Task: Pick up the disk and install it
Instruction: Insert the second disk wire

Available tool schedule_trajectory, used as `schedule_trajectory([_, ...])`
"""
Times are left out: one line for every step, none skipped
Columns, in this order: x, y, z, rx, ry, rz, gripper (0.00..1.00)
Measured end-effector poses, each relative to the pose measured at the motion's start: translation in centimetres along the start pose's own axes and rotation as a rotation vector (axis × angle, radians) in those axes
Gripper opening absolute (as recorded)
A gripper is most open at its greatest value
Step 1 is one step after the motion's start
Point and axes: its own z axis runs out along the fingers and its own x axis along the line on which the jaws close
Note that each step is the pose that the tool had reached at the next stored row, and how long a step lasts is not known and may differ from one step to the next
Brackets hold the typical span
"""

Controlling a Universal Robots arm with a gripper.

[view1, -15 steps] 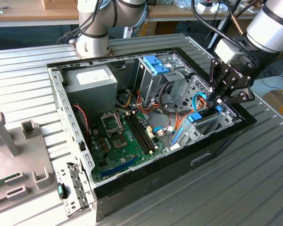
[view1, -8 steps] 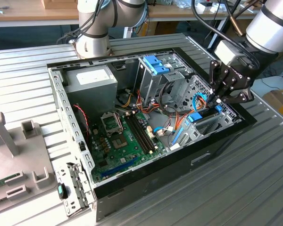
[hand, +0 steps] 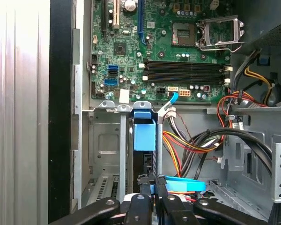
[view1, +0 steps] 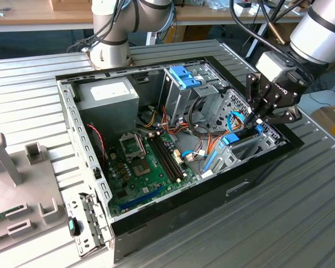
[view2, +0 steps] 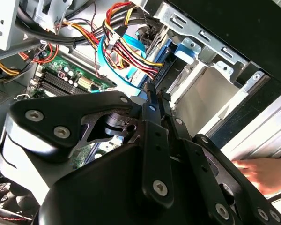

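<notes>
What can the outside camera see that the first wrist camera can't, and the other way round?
Exterior view: the grey metal power supply box and the white robot arm. First wrist view: small blue plastic sockets on the board. Both: the green motherboard and the black gripper, low inside the open black computer case.

Arm bent downward; gripper [view1: 255, 118] lowered, its jaws drawn nearly together.
</notes>
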Motion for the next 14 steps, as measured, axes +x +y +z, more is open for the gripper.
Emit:
schedule_trajectory([0.00,0.19,0.14,0.0007,-0.0072,-0.007,0.16])
schedule_trajectory([0.00,0.25,0.15,0.0014,-0.0079,-0.008,0.16])
schedule_trajectory([0.00,0.25,0.15,0.0018,-0.0080,-0.008,0.16])
schedule_trajectory([0.00,0.25,0.16,0.0019,-0.0081,-0.008,0.16])
schedule_trajectory([0.01,0.26,0.17,0.0048,-0.0092,-0.008,0.16])
schedule_trajectory([0.01,0.26,0.17,0.0151,-0.0148,-0.009,0.16])
schedule_trajectory([0.02,0.27,0.17,0.0231,-0.0155,-0.010,0.16])
schedule_trajectory([0.03,0.41,0.16,0.0406,-0.0150,-0.011,0.16])
schedule_trajectory([0.03,0.42,0.17,0.0447,-0.0150,-0.009,0.16])
schedule_trajectory([0.03,0.43,0.17,0.0463,-0.0150,-0.007,0.16])
schedule_trajectory([0.03,0.44,0.17,0.0472,-0.0149,-0.005,0.16])
schedule_trajectory([0.04,0.45,0.17,0.0478,-0.0149,-0.004,0.16])
schedule_trajectory([0.04,0.45,0.17,0.0478,-0.0149,-0.004,0.16])
schedule_trajectory([0.04,0.45,0.16,0.0478,-0.0149,-0.004,0.16])
